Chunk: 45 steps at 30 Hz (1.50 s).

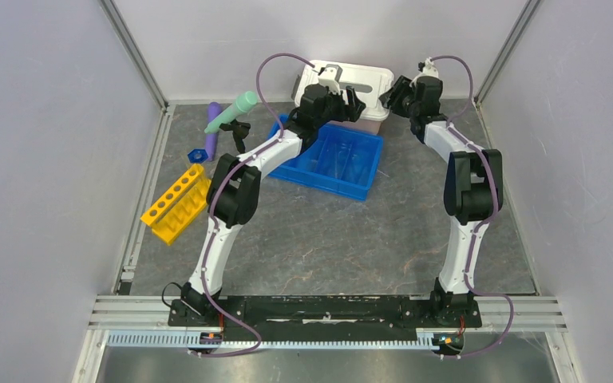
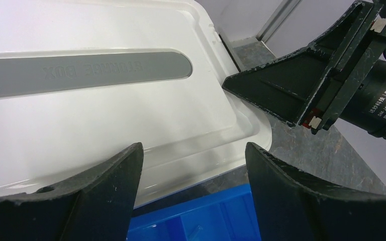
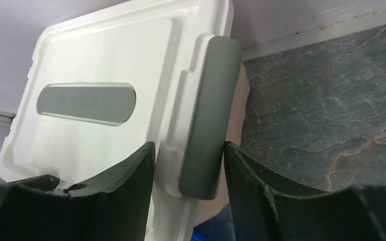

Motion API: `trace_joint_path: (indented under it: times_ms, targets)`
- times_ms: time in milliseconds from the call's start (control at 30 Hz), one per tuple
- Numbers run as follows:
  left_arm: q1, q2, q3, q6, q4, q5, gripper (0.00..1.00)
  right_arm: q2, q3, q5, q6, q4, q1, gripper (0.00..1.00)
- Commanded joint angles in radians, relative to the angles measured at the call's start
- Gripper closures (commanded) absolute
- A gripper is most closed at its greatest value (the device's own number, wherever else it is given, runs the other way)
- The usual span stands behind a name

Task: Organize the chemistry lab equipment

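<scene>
As 1 mint-green tube (image 1: 236, 109) tilts, 1 rack (image 1: 177, 203) lies.

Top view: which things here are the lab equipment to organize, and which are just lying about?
Job: yellow tube rack, mint-green tube, purple tube, black clamp stand, small blue piece.
Other: blue divided tray, white-lidded bin.

The top camera looks down from above and behind the arm bases over the whole bench (image 1: 327, 239). Both wrist cameras sit close above the white lid (image 1: 351, 78), that on the left claw (image 2: 193, 150) facing its corner, that on the right claw (image 3: 188, 150) its grey latch (image 3: 208, 115); all three views share that lid.
</scene>
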Motion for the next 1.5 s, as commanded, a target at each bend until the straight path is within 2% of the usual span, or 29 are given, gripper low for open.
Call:
trace_joint_path:
  times_ms: [0,300,767,933,1133,1467]
  targets:
    - [0.015,0.055,0.011,-0.035,-0.022,-0.002,0.18,0.029,0.061,0.066,-0.097,-0.128,0.029,0.46]
    - [0.016,0.063,0.008,-0.039,-0.022,0.012,0.18,0.058,0.091,0.115,-0.15,-0.188,0.048,0.55]
    - [0.013,0.039,0.013,-0.022,-0.03,0.044,0.18,0.058,0.108,0.166,-0.2,-0.231,0.055,0.57]
    - [0.014,-0.02,0.083,-0.019,-0.146,0.05,0.16,0.049,0.111,0.166,-0.196,-0.23,0.033,0.57]
    - [0.013,-0.02,0.27,-0.013,-0.326,0.044,0.14,0.028,0.093,0.166,-0.188,-0.218,-0.003,0.57]
    - [0.035,0.017,0.335,-0.016,-0.398,-0.06,0.16,-0.03,0.0,0.155,-0.171,-0.198,-0.061,0.58]
